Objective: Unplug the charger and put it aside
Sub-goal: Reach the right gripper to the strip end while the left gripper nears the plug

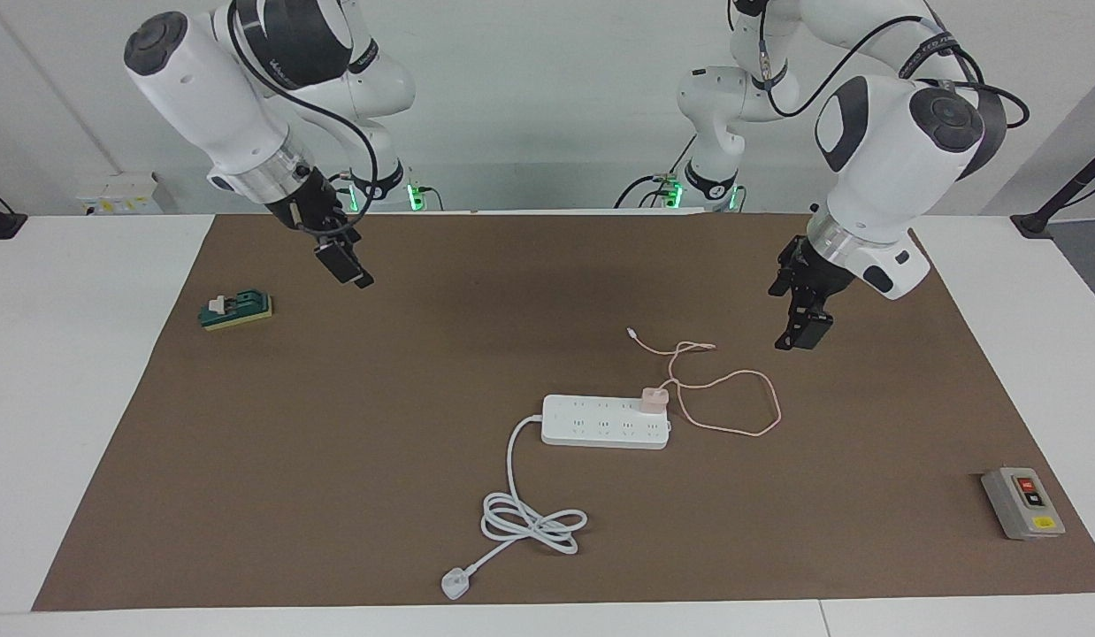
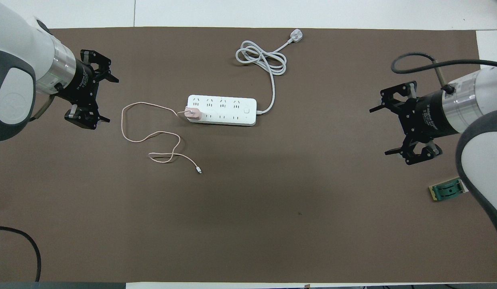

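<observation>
a: where is the charger (image 1: 654, 398) right now?

b: it sits plugged into the power strip (image 1: 605, 421), at the strip's end toward the left arm, just right of centre in the facing view and a little above centre in the overhead view (image 2: 191, 113).

a: and its cable?

b: the pink cable (image 1: 733, 402) loops over the brown mat (image 1: 335, 442) beside the strip and trails up toward the robots, its small connector lying free on the mat, upper middle of the facing view.

a: what about the left gripper (image 1: 800, 332)?

b: it hangs in the air at the right of the facing view, over bare mat beside the cable loop, touching nothing. in the overhead view (image 2: 100, 98), at the upper left, its fingers are spread apart and hold nothing.

a: the right one?

b: the right gripper (image 1: 348, 265) hovers at the upper left of the facing view, over the mat, well apart from the strip. seen from above (image 2: 387, 130), at the right edge, its fingers are spread wide too, with nothing between them.

a: anything else on the table?

b: the strip's white cord (image 1: 530, 518) coils at the lower middle of the facing view, a grey switch box (image 1: 1022, 502) lies at the lower right, and a small green block (image 1: 236, 310) at the left.
</observation>
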Robot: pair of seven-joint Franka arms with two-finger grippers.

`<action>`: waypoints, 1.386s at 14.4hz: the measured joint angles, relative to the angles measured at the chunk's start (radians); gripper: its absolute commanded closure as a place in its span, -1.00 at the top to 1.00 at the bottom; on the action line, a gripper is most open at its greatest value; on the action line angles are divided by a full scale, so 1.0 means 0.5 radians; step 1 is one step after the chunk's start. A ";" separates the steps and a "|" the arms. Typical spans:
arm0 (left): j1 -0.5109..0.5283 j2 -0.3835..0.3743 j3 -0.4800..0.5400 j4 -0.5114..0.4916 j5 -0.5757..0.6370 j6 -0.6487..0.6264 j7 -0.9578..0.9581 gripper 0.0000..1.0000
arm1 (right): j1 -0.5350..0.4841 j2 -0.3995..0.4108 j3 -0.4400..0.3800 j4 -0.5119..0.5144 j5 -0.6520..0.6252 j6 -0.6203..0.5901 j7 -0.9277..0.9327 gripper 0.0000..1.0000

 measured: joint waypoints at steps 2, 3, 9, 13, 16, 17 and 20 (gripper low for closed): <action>-0.026 0.001 0.000 0.002 0.000 0.001 -0.020 1.00 | 0.026 0.093 0.004 -0.018 0.131 0.105 0.234 1.00; -0.039 0.001 0.001 0.002 0.000 0.001 -0.029 1.00 | 0.077 0.136 0.006 -0.018 0.164 0.183 0.377 1.00; -0.062 0.048 0.002 0.003 0.030 0.002 -0.113 1.00 | 0.216 0.314 0.015 -0.023 0.529 0.520 0.711 1.00; -0.073 0.057 0.003 0.005 0.035 0.005 -0.188 1.00 | 0.271 0.480 0.016 -0.023 0.680 0.710 0.711 1.00; -0.074 0.083 0.004 0.022 0.056 0.013 -0.241 1.00 | 0.300 0.575 0.016 -0.023 0.745 0.765 0.690 1.00; -0.075 0.094 0.004 0.029 0.063 0.016 -0.257 1.00 | 0.303 0.604 0.016 -0.023 0.803 0.768 0.620 1.00; -0.076 0.121 0.005 0.043 0.074 0.020 -0.292 1.00 | 0.304 0.651 0.015 -0.040 0.986 0.802 0.443 1.00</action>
